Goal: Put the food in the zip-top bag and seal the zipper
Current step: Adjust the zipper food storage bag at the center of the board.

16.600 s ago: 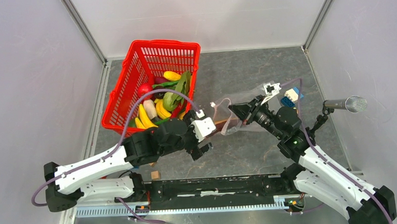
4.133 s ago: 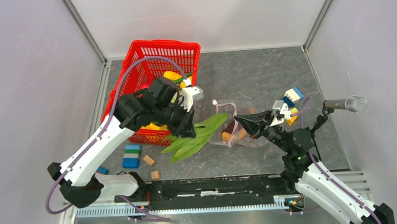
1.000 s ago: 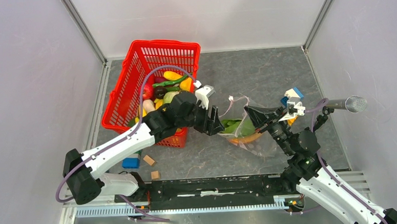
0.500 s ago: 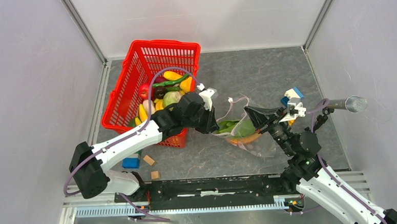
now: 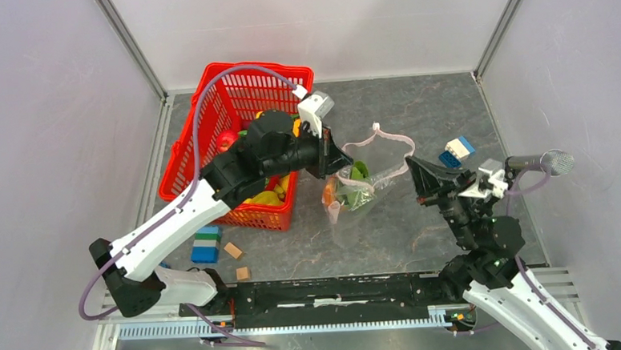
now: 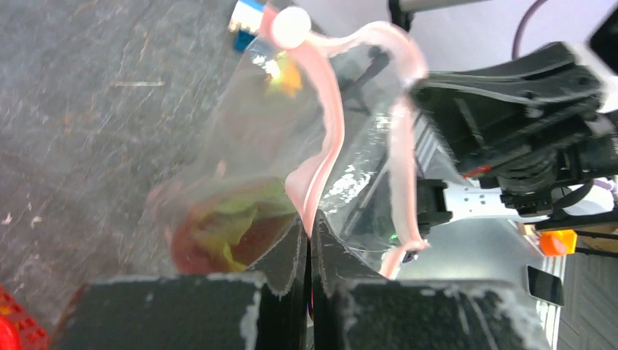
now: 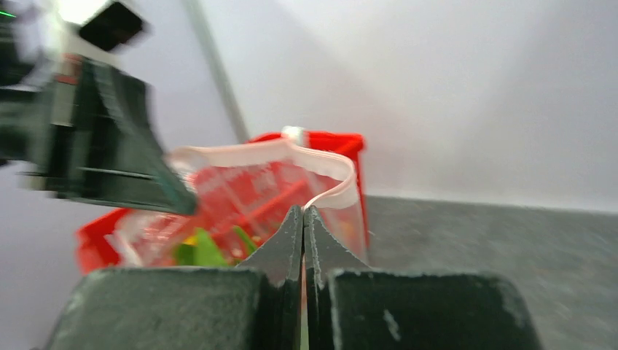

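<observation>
The clear zip-top bag (image 5: 349,213) hangs off the table between both grippers. Inside it lies food: a green leafy piece (image 5: 358,172) and an orange piece (image 5: 329,192). The pink zipper (image 5: 392,136) loops open between the two grips. My left gripper (image 5: 345,159) is shut on the zipper strip (image 6: 321,171) at the bag's left end. My right gripper (image 5: 410,164) is shut on the strip (image 7: 331,197) at the right end. In the left wrist view the food (image 6: 218,226) shows blurred through the plastic. More food (image 5: 270,197) stays in the red basket.
The red mesh basket (image 5: 207,92) stands at the back left, under my left arm. A blue-green block (image 5: 206,243) and two wooden blocks (image 5: 233,250) lie near the front left. A blue-white block (image 5: 457,149) and a microphone (image 5: 544,163) are at the right.
My left gripper has shut on the bag's mouth strip and risen towards the back. The right gripper has drawn to the right, and the bag with its food now hangs lifted between them.
</observation>
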Robot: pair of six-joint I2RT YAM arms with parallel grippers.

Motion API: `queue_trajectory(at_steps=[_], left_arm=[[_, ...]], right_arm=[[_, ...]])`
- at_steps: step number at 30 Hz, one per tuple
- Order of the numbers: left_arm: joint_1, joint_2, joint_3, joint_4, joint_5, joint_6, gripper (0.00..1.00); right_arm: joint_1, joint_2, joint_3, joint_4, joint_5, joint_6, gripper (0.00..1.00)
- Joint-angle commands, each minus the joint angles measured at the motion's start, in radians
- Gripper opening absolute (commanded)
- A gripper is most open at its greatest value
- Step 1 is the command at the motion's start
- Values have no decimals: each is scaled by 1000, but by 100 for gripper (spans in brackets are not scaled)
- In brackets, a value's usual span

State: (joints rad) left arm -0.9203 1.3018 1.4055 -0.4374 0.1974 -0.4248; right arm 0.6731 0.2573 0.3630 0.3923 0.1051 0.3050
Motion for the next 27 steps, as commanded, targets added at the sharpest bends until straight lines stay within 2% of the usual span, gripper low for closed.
queue_trajectory(at_steps=[1,3,5,7,9,11,12,15,17,19,23,27], left_arm=[[2,31,75,10,81,38,2],[2,27,50,37,85,37,2],[2,35,48,14,72,40,3],[1,34,34,10,79,42,7],[1,28,0,14,48,43,21],[1,21,-38,9,-22,49,28],[3,17,-56,2,-72,51,42],[13,4,-103,-29,-114,54,59],[17,-19,-117,-44,-127,52,77],[17,-56,-134,-36,-123,60,88],[18,-110,-108,-52,-103,104,94],[19,-162,-67,-90,-207,148,100]], right_arm=[[0,94,167,-265,200,-96,0],[0,78,150,-187,123,-111,0],[0,38,83,-25,61,-111,0],[0,40,81,26,6,-124,0],[0,75,125,-6,-58,-143,0],[1,114,153,-30,-127,-163,0],[0,135,157,-36,-165,-166,0],[0,186,145,-80,-242,-128,0],[0,207,105,-79,-279,-96,0],[0,206,61,-70,-271,-65,0],[-1,173,-15,9,-254,-24,0],[0,170,-10,-6,-242,-36,0]])
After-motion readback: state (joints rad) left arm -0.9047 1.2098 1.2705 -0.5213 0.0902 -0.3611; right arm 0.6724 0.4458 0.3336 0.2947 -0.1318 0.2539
